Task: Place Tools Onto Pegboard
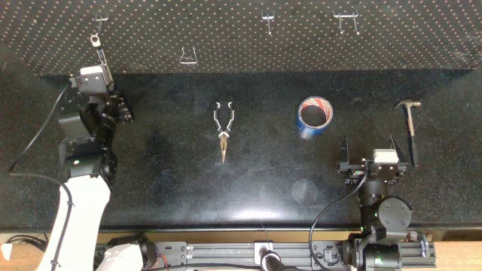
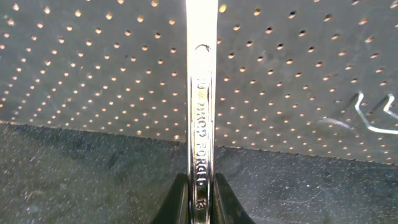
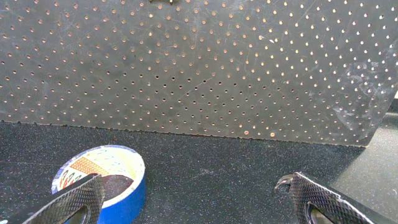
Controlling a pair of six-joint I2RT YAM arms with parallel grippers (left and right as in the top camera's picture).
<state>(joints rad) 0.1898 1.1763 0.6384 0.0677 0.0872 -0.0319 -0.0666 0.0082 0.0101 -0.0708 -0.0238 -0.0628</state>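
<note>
My left gripper [image 1: 104, 69] is at the far left of the table, close to the pegboard [image 1: 241, 34], shut on a chrome wrench [image 1: 99, 50]. The wrench [image 2: 202, 118] stands upright between the fingers [image 2: 176, 204] against the board, its ring end just below a hook [image 1: 100, 19]. Needle-nose pliers [image 1: 224, 129] lie mid-table. To their right sits a blue tape roll [image 1: 315, 114], and a hammer [image 1: 410, 122] lies at the far right. My right gripper [image 1: 369, 153] rests open near its base, with the tape roll [image 3: 102, 177] just ahead of one finger [image 3: 71, 202].
More hooks hang on the pegboard: a wire triangle holder [image 1: 188, 55], a single hook [image 1: 267, 19] and a double hook [image 1: 346, 21]. The wire holder [image 2: 373, 118] also shows beside the wrench. The black table [image 1: 166, 173] lies bare between the tools.
</note>
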